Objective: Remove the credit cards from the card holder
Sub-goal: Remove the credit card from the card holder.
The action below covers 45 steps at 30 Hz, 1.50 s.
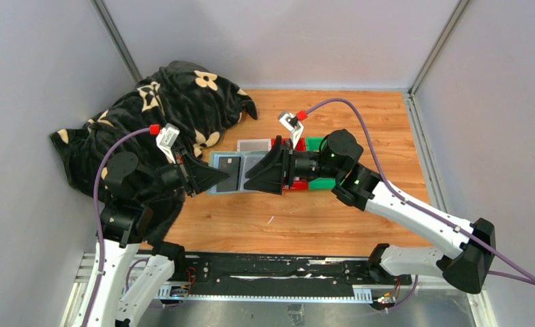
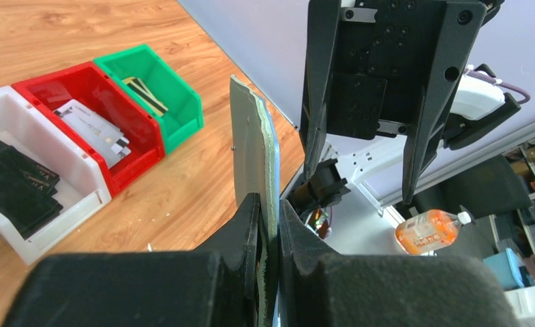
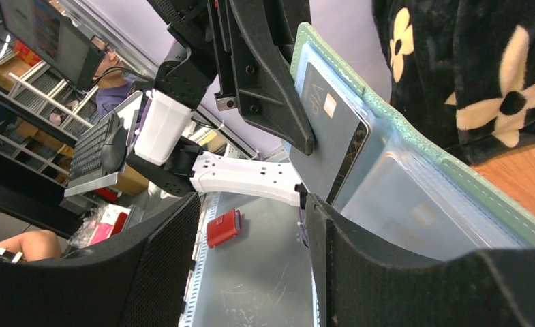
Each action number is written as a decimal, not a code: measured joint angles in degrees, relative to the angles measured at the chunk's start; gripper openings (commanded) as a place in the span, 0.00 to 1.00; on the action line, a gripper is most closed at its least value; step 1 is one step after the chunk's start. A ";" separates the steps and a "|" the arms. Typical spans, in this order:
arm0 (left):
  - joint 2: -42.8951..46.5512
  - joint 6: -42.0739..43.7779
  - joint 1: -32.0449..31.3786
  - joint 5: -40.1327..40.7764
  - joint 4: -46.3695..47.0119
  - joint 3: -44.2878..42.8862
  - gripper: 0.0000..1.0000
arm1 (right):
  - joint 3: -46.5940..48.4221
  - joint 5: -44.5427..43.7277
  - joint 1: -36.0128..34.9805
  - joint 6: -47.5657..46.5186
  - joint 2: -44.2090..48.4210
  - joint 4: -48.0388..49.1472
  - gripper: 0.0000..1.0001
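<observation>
The card holder (image 1: pixel 252 162) hangs open above the table, its paler teal inside facing up. My left gripper (image 1: pixel 218 176) is shut on its left edge; in the left wrist view the holder (image 2: pixel 253 143) stands edge-on between the pads of the left gripper (image 2: pixel 268 204). A dark grey credit card (image 3: pixel 332 129) sticks partway out of a slot. My right gripper (image 3: pixel 251 225) is open right beside that card's edge, with nothing between its fingers. Other credit cards lie in the trays: black (image 2: pixel 12 191), silvery-white (image 2: pixel 94 129) and gold (image 2: pixel 145 92).
White (image 2: pixel 60 225), red (image 2: pixel 138 153) and green (image 2: pixel 182 116) trays stand in a row on the wooden table behind the holder. A black blanket with cream flowers (image 1: pixel 162 109) is heaped at the back left. Grey walls close in the table.
</observation>
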<state>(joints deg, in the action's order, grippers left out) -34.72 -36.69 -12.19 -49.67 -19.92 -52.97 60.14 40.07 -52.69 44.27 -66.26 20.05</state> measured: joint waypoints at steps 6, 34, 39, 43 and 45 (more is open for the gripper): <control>0.00 -1.42 0.00 -0.55 0.66 0.00 0.00 | 0.00 0.76 -0.09 0.39 -2.21 1.38 0.60; 2.38 -8.26 0.28 -5.38 11.61 2.95 0.03 | 0.02 2.16 -0.17 5.77 -6.49 6.01 0.09; 2.38 -7.17 0.46 -5.25 11.17 2.84 0.18 | 0.02 2.10 -0.15 5.90 -6.62 5.75 0.00; 2.36 -6.88 0.42 -5.49 11.19 2.82 0.22 | -0.61 1.90 -0.37 5.92 -6.54 6.23 0.00; 2.27 -7.37 0.39 -5.99 11.26 2.82 0.22 | -1.11 1.73 -0.46 5.97 -6.43 6.62 0.00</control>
<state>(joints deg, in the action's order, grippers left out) -32.45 -44.05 -11.79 -55.66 -8.67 -50.15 59.02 41.80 -53.15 50.24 -72.69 26.68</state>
